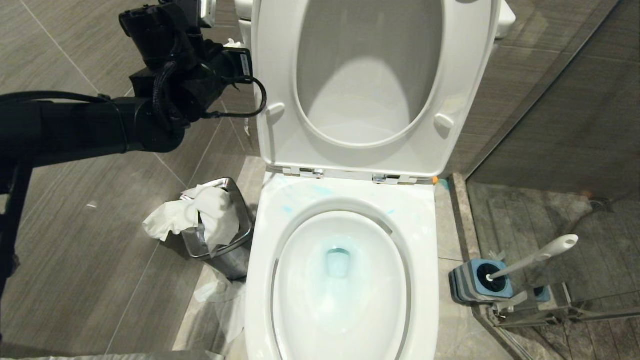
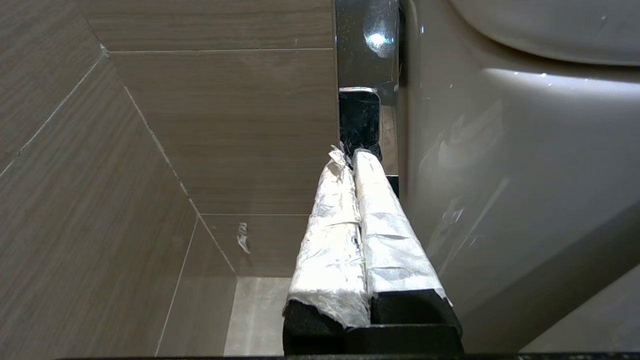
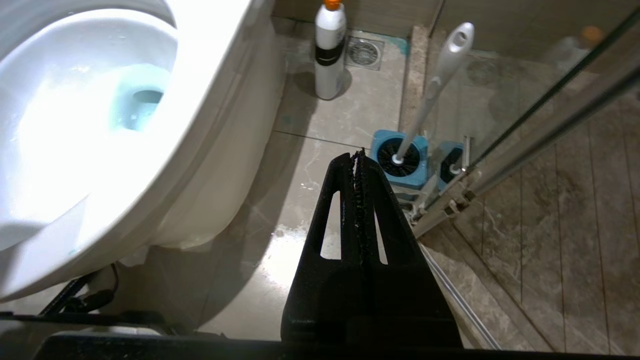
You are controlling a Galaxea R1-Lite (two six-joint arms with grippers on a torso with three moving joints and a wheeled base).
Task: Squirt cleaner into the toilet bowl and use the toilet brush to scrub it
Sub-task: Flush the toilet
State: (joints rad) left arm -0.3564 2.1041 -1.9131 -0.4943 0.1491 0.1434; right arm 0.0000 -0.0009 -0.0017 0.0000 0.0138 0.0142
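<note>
tiled bathroom floor [image 1: 100,260]; toilet bowl [image 1: 345,280] water tinted blue. toilet brush [image 1: 535,257] in holder [image 1: 472,285]. left gripper [image 2: 352,157] and right gripper [image 3: 359,155] both closed, empty.

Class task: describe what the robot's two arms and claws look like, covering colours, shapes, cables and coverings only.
The left arm is matte black with a looping black cable. The left claw has long fingers wrapped in crinkled silvery foil. The right claw is bare black, with triangular cut-out fingers and serrated inner edges.
</note>
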